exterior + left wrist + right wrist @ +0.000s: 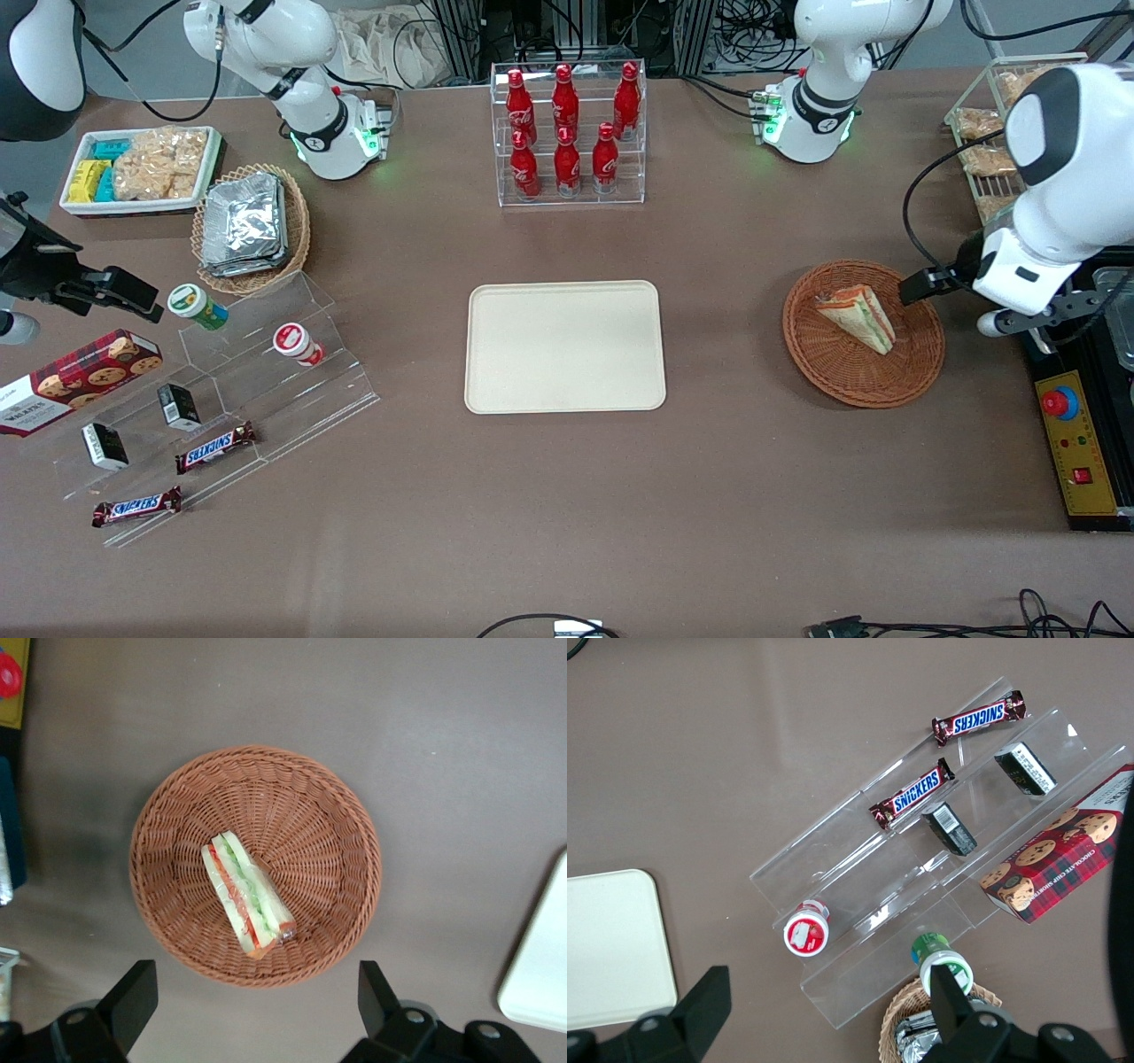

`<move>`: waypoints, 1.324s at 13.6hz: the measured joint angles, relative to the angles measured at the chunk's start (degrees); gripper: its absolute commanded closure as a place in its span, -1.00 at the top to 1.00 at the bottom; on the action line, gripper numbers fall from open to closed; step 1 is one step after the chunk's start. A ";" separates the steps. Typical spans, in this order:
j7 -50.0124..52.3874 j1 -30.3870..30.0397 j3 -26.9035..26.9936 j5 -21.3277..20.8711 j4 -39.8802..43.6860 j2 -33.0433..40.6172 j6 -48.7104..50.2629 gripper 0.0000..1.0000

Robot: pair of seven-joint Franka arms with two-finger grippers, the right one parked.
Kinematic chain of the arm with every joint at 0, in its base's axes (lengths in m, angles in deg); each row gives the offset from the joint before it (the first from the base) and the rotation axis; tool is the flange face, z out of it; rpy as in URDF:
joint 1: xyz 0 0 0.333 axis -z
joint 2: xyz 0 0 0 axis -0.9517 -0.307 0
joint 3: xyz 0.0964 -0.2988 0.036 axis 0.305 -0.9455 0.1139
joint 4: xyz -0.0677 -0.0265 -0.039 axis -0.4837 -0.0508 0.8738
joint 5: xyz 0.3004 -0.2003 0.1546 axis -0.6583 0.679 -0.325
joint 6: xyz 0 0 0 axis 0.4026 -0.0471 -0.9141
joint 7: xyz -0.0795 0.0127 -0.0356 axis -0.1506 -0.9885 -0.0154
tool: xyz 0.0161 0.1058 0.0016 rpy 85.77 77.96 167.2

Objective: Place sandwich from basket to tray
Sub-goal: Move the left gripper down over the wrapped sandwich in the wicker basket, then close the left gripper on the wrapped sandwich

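Note:
The sandwich [858, 317] [248, 896], a white-bread wedge with orange and green layers, lies in the round reddish-brown wicker basket [850, 390] [177, 815]. My left gripper [948, 294] [255, 997] hangs open above the table, just outside the basket's rim on the side toward the working arm's base. Nothing is between its black fingers [133, 992], which stand wide apart. The cream rectangular tray [565, 346] [540, 974] lies bare at the table's middle, a short way from the basket toward the parked arm's end.
A black and yellow control box with a red button [1072, 443] [9, 678] sits beside the basket at the table's edge. A rack of red bottles [569, 133] stands farther from the camera than the tray. Snack shelves [204, 408] and a foil-packet basket [252, 226] lie toward the parked arm's end.

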 measured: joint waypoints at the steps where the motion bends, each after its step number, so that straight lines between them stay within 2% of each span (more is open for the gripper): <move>1: 1.61 0.00 0.02 0.00 -3.35 0.73 -3.18 1.00; 11: 12.16 -0.03 0.13 0.00 -19.61 1.61 -21.58 1.00; 18: 16.29 -0.75 0.37 0.00 -25.80 0.00 -30.11 1.00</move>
